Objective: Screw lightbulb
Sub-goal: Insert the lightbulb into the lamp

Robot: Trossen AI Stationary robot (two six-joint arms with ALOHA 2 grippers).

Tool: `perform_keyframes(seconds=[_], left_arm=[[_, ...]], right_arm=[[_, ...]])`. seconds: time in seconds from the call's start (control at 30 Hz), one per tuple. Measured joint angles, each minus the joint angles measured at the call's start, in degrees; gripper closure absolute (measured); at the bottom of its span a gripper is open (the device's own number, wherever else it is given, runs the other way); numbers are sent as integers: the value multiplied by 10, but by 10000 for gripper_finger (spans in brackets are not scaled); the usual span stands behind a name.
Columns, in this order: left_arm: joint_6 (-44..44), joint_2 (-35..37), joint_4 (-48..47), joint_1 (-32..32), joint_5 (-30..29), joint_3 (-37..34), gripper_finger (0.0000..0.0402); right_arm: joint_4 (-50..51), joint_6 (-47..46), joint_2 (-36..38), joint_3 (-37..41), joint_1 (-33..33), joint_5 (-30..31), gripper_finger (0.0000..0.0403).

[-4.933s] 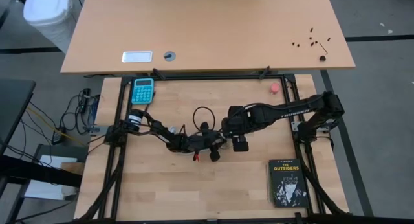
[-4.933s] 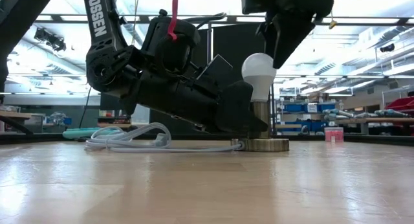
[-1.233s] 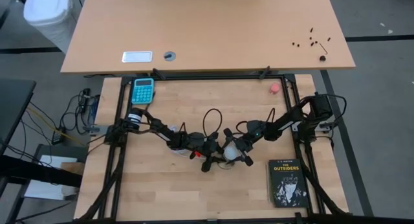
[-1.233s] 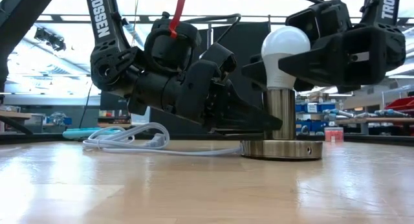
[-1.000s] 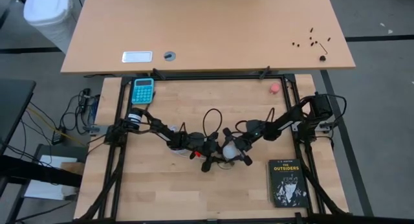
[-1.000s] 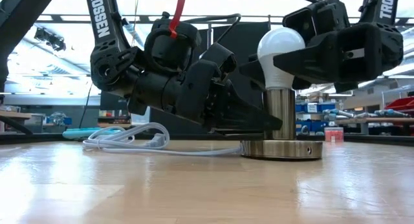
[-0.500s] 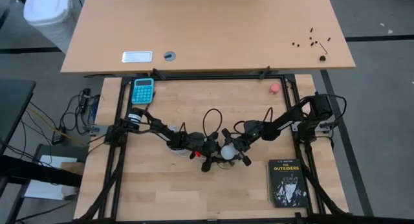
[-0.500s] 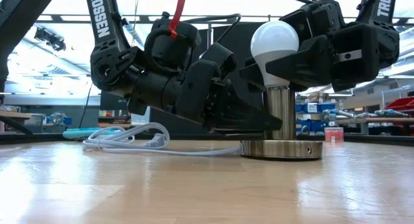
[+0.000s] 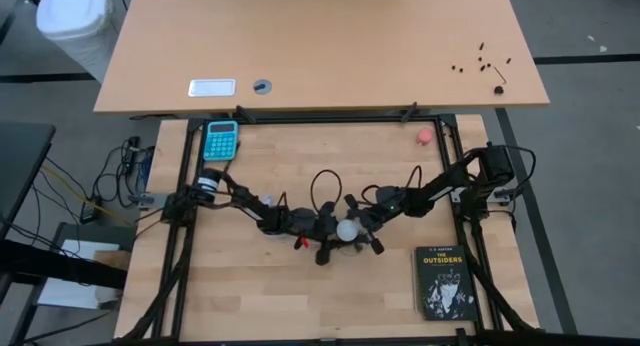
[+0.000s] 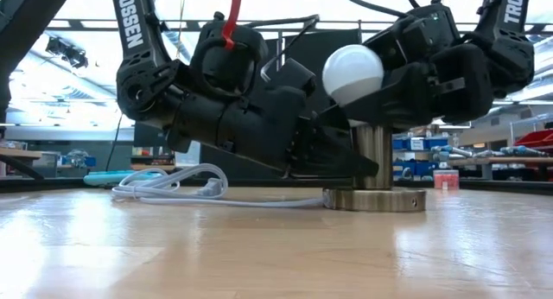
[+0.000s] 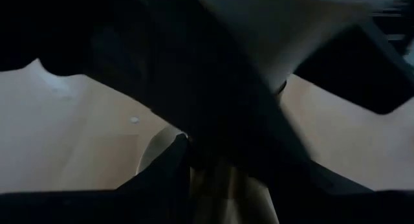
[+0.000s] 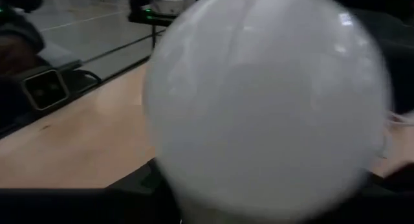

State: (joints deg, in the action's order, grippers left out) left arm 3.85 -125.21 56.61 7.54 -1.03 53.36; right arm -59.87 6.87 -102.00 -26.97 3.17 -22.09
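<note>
Low view shows the right gripper [image 10: 367, 92] clamped on the lightbulb [image 10: 352, 73], tilted above the socket [image 10: 373, 198]; left gripper [image 10: 333, 165] grips the socket's stem.

A robotics lab or workshop is showing here: storage shelves [image 10: 484, 148] with blue bins are standing at 3 o'clock, ceiling strip lights [image 10: 78, 27] are glowing overhead, behind a framed workbench [image 9: 300, 286].

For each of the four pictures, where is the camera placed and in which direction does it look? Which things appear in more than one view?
High view: above the table, looking straight down; both arms meet at the lightbulb.
Low view: table height, looking level; the right gripper holds the lightbulb above the socket.
Left wrist view: on the left arm; dark fingers fill it.
Right wrist view: on the right arm; lightbulb fills it.
Shared: the lightbulb, in high, low and right wrist views.
</note>
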Motion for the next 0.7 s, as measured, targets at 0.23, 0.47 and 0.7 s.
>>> perform_keyframes(seconds=[0.23,0.47,0.7], left_arm=[[10,0,-7,14,-62,0,235],[24,1,-10,16,-68,1,236],[24,1,-11,16,-68,1,235]], right_arm=[[-26,-8,1,21,5,39,189],[-66,-22,5,53,4,57,189],[-95,-23,5,69,4,70,189]])
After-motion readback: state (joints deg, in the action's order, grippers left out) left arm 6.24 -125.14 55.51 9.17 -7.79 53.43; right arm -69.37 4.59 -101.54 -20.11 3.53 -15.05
